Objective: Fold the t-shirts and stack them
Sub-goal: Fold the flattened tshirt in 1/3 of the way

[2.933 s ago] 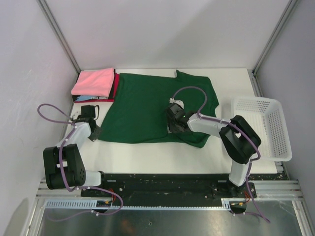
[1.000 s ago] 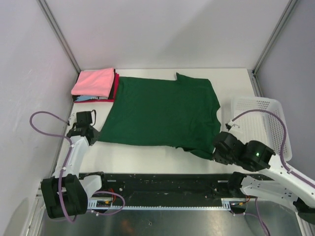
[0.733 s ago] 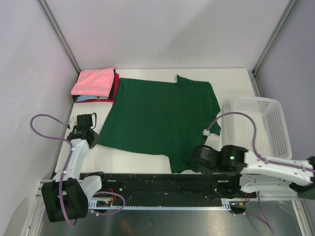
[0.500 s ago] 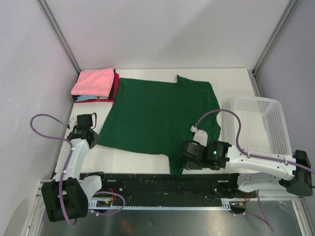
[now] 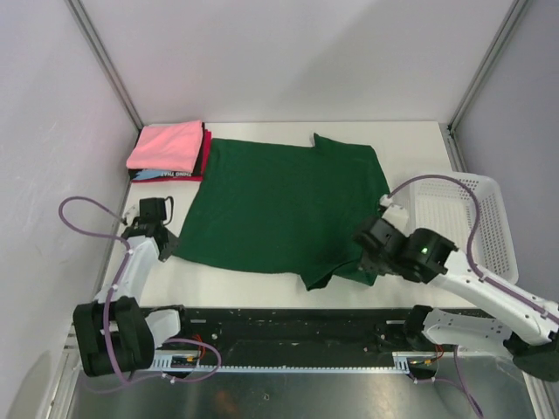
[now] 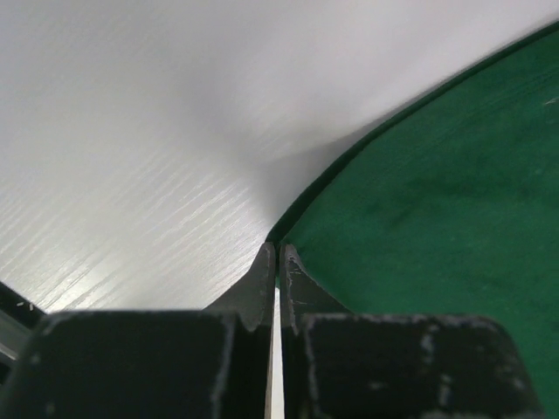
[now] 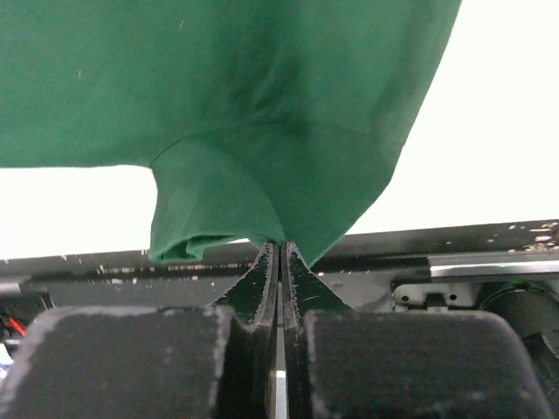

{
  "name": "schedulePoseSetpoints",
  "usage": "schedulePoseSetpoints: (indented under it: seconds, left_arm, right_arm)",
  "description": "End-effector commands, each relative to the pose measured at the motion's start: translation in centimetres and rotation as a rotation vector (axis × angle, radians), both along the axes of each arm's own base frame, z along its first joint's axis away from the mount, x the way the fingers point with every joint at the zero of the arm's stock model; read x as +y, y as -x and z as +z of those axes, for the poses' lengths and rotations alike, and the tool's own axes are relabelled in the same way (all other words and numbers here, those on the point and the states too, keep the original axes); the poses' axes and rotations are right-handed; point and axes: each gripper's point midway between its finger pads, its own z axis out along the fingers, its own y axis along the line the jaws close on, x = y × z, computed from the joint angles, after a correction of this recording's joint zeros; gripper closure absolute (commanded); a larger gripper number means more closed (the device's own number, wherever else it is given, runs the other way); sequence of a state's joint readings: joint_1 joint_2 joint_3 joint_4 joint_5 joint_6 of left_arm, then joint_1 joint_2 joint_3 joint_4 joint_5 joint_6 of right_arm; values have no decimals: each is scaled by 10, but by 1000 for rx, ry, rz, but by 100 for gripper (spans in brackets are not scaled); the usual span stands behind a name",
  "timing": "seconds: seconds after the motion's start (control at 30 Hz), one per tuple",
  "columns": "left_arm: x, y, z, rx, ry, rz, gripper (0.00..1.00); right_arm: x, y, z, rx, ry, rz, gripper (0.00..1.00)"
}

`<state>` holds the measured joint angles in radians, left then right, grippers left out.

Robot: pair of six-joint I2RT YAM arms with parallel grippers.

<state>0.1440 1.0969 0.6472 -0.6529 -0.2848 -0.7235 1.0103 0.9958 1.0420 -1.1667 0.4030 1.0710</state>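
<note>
The large dark green t-shirt (image 5: 271,201) lies spread over the middle of the table. My left gripper (image 5: 169,250) sits at its near-left corner, and in the left wrist view the gripper (image 6: 278,251) is shut on the edge of the green cloth (image 6: 437,192). My right gripper (image 5: 365,262) is at the shirt's near-right part. In the right wrist view it (image 7: 279,246) is shut on a bunched fold of the green shirt (image 7: 244,87), which hangs lifted over the table's near edge. A folded stack of t-shirts (image 5: 166,144), pink on top, lies at the far left corner.
A white mesh basket (image 5: 493,236) stands at the right edge, right beside my right arm, with the arm's cable arching over it. A black rail (image 7: 437,240) runs along the table's near edge. Walls close in the left, far and right sides.
My right gripper dragged the shirt's near-right part left along the near edge, then swung back right with the cloth still in it. The left gripper stayed put.
</note>
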Motion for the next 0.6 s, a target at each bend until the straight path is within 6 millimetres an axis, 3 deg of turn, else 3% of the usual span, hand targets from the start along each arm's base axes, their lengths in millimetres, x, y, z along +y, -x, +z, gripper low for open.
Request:
schedulePoseSetpoints:
  seconds: [0.0, 0.3, 0.57]
  left_arm:
    - [-4, -39, 23, -71, -11, -53, 100]
    - [-19, -93, 26, -45, -8, -89, 100]
    - [-18, -130, 28, -39, -20, -81, 100]
  right_arm:
    - [-26, -29, 11, -58, 33, -48, 100]
    - [-36, -115, 7, -138, 15, -153, 100]
    - [-46, -166, -1, -174, 23, -207, 100]
